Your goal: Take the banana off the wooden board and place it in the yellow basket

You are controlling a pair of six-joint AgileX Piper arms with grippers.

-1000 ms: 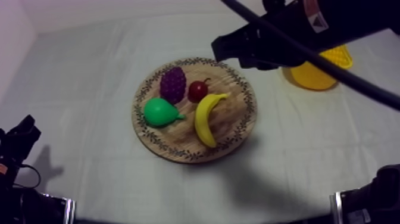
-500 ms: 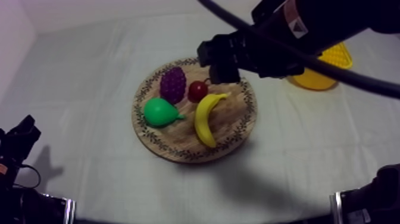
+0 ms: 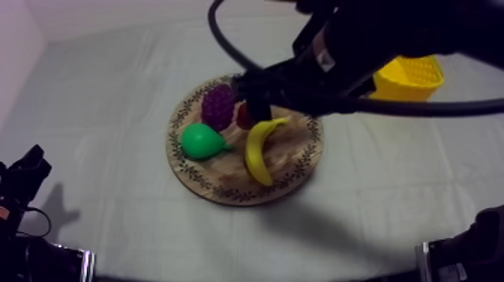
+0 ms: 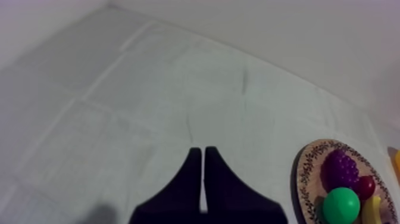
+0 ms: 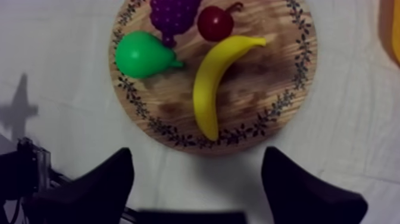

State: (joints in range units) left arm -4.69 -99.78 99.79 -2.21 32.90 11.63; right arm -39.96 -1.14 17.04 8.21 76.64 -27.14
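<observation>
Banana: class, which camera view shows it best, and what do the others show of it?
Right wrist view: the whole banana lies unblocked on the board, seen from above. Top view: whole too, but slanted, the right arm crowding its tip. Left wrist view: a yellow sliver beside the pear.

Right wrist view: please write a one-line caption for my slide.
Open right gripper above wooden board with banana, pear, grapes and small red fruit.

Banana (image 3: 259, 150) on board (image 3: 294, 152) (pear (image 3: 201, 141) beside)
</observation>
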